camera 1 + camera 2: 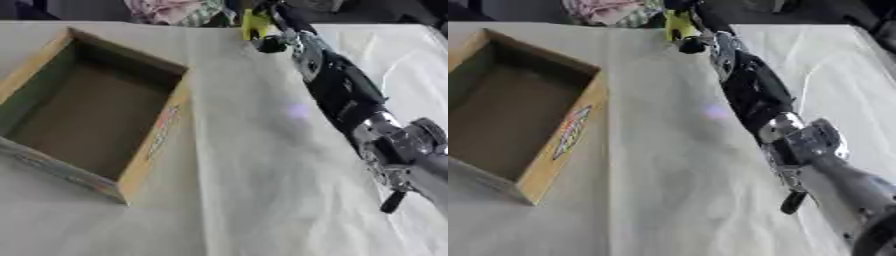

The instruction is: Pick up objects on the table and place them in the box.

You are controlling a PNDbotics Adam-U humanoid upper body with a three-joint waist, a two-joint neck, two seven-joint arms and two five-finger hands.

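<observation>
Cardboard box [153,145] sits open on the left part of the table [262,200], well apart from the arm. It stands askew, one corner pointing toward the near edge, and its inside looks dark and bare as far as the floor shows. A printed strip in red and yellow runs along the top of its right wall, seen best in the right eye view. The table is covered with a pale cloth [667,190], which lies in soft folds across the middle and toward the near edge.

From the lower right corner the robot's right arm [346,95], black with silver joints, stretches diagonally up across the table to its far edge. At the end of it the right hand [273,42] is over the far edge, near the middle of that edge. The hand is against a yellow object [255,22], which shows as a short upright yellow shape just beside and above the dark fingers. The pictures are too smeared there to tell whether the fingers are curled round it or merely touching it, so the state of the hand cannot be told, and neither can the kind of object.

Beyond the far edge, near the far left of the hand, lies a bundle of pink and pale fabric [171,10]. A faint violet spot [296,111] shows on the cloth beside the forearm.
</observation>
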